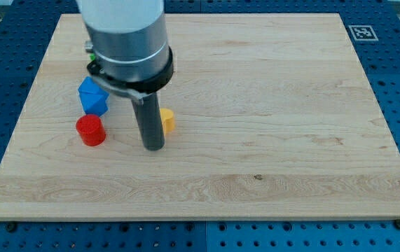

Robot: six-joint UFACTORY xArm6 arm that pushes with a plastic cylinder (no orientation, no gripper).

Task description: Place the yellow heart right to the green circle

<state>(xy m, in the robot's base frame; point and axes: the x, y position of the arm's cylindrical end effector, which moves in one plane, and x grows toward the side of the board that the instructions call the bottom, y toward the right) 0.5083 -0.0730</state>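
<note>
The near edge of the counter (pixel 200 203) runs along the view's bottom, and the wood there is plain boards with a small dark knot a little right of the middle.

Farther in, toward the counter's left edge, my tip (pixel 155 147) rests on the wood at the end of the dark rod. There is no pincer on this arm, only the rod, so nothing is clasped or let go.

Just to the view's left of my tip, with a narrow strip of wood between, stands the red cylinder (pixel 90 130). Just to the view's right of the rod and slightly farther back sits the yellow block (pixel 167 120); it touches the rod or nearly does, and the rod hides its left part, so its heart shape cannot be made out.

Behind the red cylinder, close to it, lies the blue block (pixel 93 96), a faceted shape.

Farther back still, toward the far-left corner, the arm's grey body covers the wood; a sliver of green (pixel 87 50) peeps out at its left side, too little to tell its shape.

At the far-right corner a black-and-white marker (pixel 362 32) is fixed.
</note>
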